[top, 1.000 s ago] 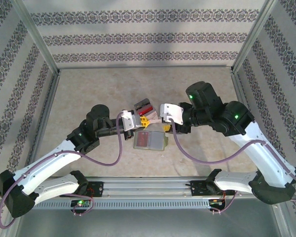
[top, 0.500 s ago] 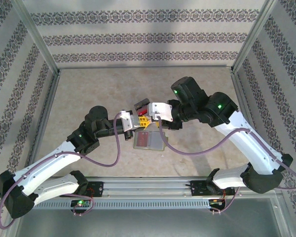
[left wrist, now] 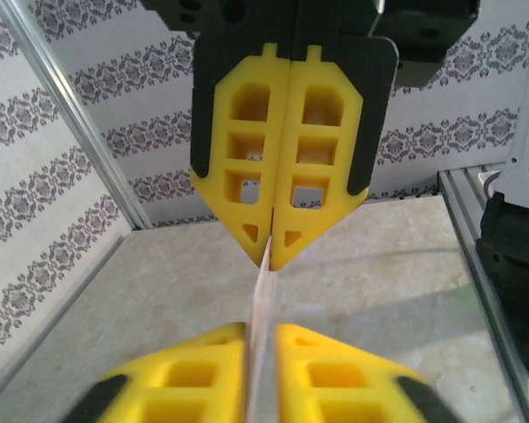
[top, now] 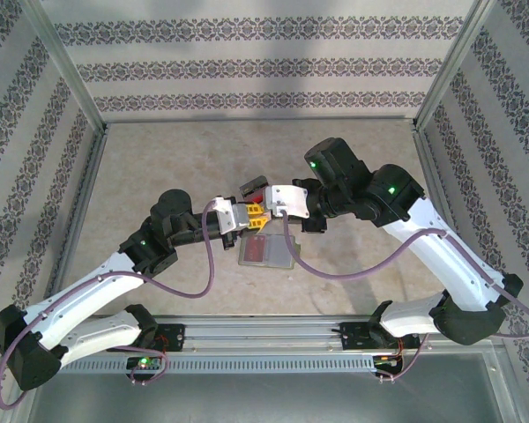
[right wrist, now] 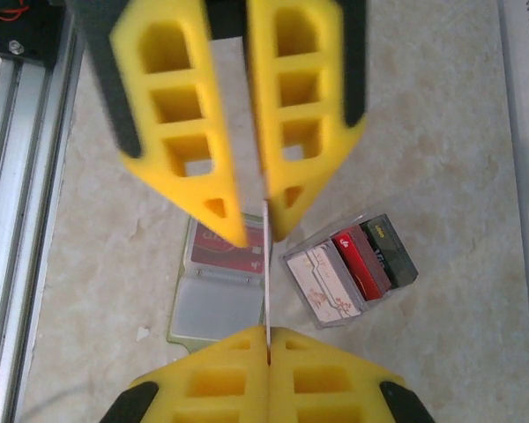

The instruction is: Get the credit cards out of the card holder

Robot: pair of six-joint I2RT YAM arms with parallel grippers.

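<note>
The table (top: pixel 159 167) carries everything near its middle, where the left arm (top: pixel 97 282) and the right arm (top: pixel 441 251) meet nose to nose. A second ago the right arm was already near the meeting point with its jaws about half apart; it has since edged in and closed them. The card holder (top: pixel 266 253) lies open and flat on the table, just nearer the bases than the meeting point. It has one red card (right wrist: pixel 227 251) in one sleeve, and the other sleeve looks empty. Near it sits a stack of cards (right wrist: pixel 353 269), white, red and dark. Between the arms, a thin card (left wrist: pixel 264 300) hangs edge-on above the table. The right jaws are pressed tight on one end of it. The left jaws, clamped a moment ago, now stand slightly parted around the other end, with a sliver of gap beside the card. I read this as a handover: this card is out of the holder and passing to the right arm to be set down, while the red one remains to be pulled
</note>
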